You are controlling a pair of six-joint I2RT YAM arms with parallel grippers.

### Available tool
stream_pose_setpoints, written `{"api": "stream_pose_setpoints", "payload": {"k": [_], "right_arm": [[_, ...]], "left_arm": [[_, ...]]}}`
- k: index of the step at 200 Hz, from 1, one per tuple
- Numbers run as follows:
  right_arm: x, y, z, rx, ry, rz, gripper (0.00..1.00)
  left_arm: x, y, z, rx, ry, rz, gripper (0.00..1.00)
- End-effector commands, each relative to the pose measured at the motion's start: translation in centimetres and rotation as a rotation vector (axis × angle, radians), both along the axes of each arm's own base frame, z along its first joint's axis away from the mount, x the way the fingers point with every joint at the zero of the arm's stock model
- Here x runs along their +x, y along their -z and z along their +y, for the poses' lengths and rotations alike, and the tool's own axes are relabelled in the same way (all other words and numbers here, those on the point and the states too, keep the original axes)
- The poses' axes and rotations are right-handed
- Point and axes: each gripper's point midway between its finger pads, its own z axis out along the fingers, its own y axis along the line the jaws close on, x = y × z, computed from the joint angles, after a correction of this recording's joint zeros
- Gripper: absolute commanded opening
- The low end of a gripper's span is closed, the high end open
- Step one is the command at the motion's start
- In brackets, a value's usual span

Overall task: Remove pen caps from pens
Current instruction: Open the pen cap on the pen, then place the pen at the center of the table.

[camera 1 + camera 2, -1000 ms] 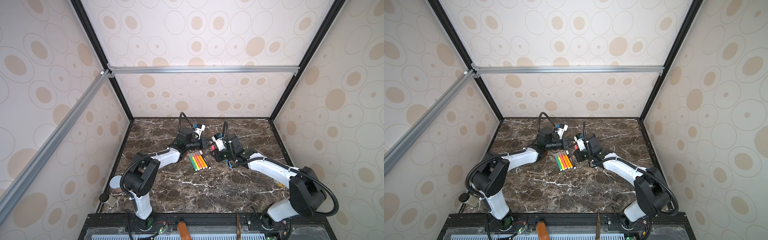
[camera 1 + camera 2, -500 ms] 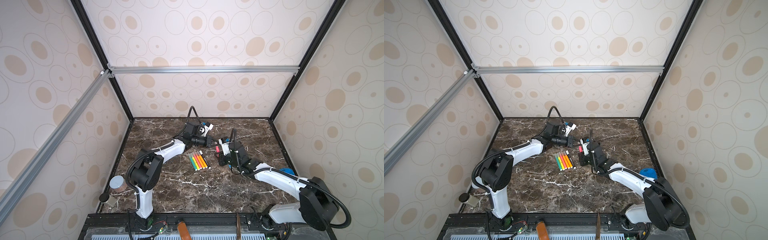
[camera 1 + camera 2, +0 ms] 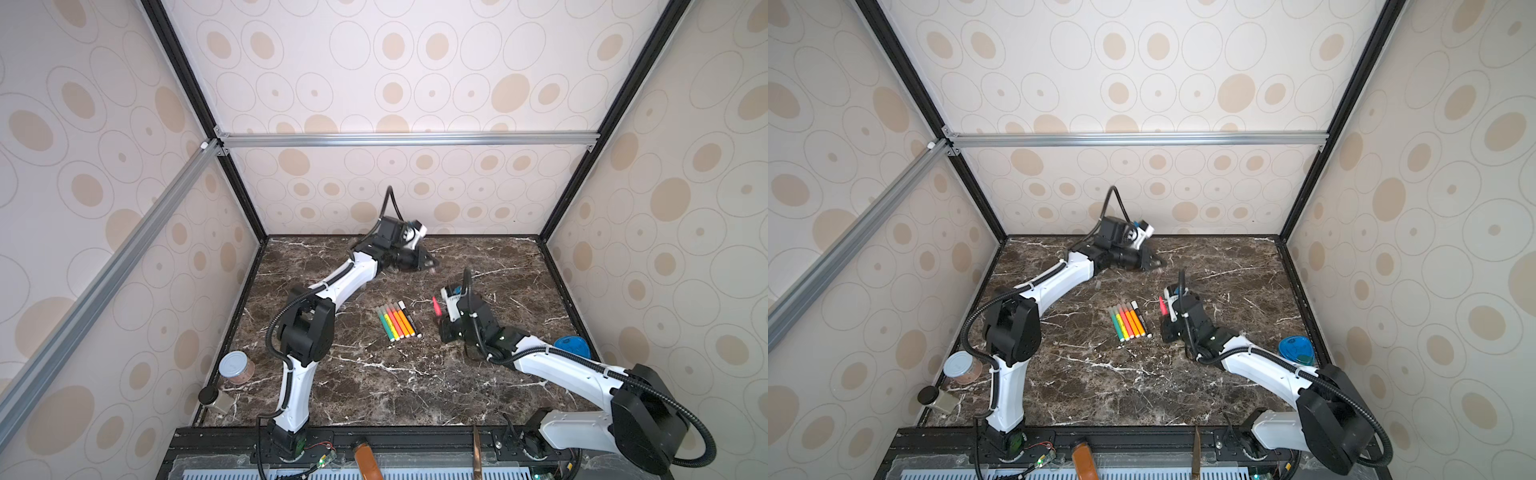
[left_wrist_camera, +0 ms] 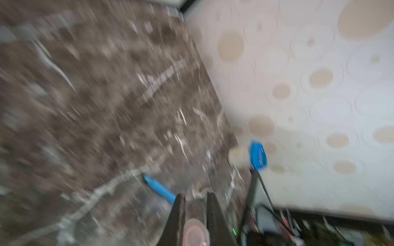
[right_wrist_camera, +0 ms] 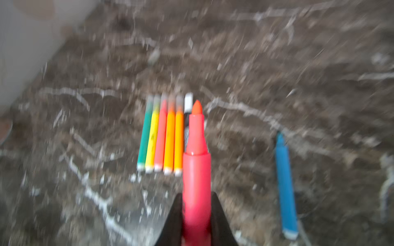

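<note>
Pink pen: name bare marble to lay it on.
Bare: from the pen row to the front rail; the back corner on the blue lid's side. Crowded: around the right hand, near that row and a blue pen.

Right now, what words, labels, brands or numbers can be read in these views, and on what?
No text is readable.
Black pen: white print on the barrel, too blurred to read.
Yellow pen: dark marks on the barrel, too blurred.
Blue lid: any marking is too small to tell.
</note>
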Motion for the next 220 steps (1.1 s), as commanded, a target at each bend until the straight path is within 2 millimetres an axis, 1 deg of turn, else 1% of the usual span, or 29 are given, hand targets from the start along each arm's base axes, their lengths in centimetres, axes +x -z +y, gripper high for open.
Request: {"api": "stream_pose_setpoints", "payload": {"k": [1, 14, 30, 49, 60, 70, 90, 102, 131, 157, 183, 199, 220], "right_arm": [[-4.3, 3.1, -1.1, -0.057, -0.061, 0.172, 0.0], [-4.4, 3.0, -1.3, -0.058, -0.055, 0.166, 0.0], [-4.3, 2.4, -1.6, -0.058, -0.05, 0.145, 0.0], [-3.5, 1.6, -2.1, -0.091, -0.015, 0.117, 0.0], [-2.7, 1.2, -2.6, -0.117, 0.019, 0.096, 0.0], [-1.9, 1.1, -2.8, -0.136, 0.042, 0.107, 0.0], [-0.4, 2.6, -3.4, -0.189, 0.075, 0.213, 0.0], [0.5, 3.4, -3.4, -0.215, 0.083, 0.235, 0.0], [2.7, 3.9, -3.0, -0.236, 0.098, 0.231, 0.0], [4.3, 4.3, -3.0, -0.26, 0.111, 0.23, 0.0], [5.3, 5.4, -3.3, -0.316, 0.11, 0.258, 0.0], [5.7, 6.0, -3.8, -0.357, 0.114, 0.266, 0.03], [6.1, 6.7, -4.2, -0.388, 0.116, 0.273, 0.06]], "left_arm": [[7.5, -5.3, 7.4, 0.051, -0.26, -0.237, 0.0], [8.2, -5.6, 8.0, 0.064, -0.271, -0.239, 0.0], [8.6, -5.9, 8.3, 0.072, -0.267, -0.24, 0.0], [8.6, -5.3, 9.3, 0.128, -0.288, -0.232, 0.0], [8.3, -4.2, 10.2, 0.182, -0.296, -0.206, 0.0], [8.2, -3.0, 11.6, 0.254, -0.332, -0.181, 0.0], [7.3, -0.2, 14.3, 0.375, -0.365, -0.115, 0.0], [6.4, 1.7, 16.0, 0.432, -0.38, -0.08, 0.0], [4.3, 5.4, 19.5, 0.485, -0.411, -0.011, 0.0], [3.0, 7.5, 22.3, 0.538, -0.445, 0.026, 0.0], [2.3, 8.9, 24.3, 0.586, -0.467, 0.052, 0.0], [2.0, 10.0, 25.1, 0.603, -0.467, 0.074, 0.0], [1.4, 11.0, 25.5, 0.588, -0.459, 0.089, 0.0]]}}
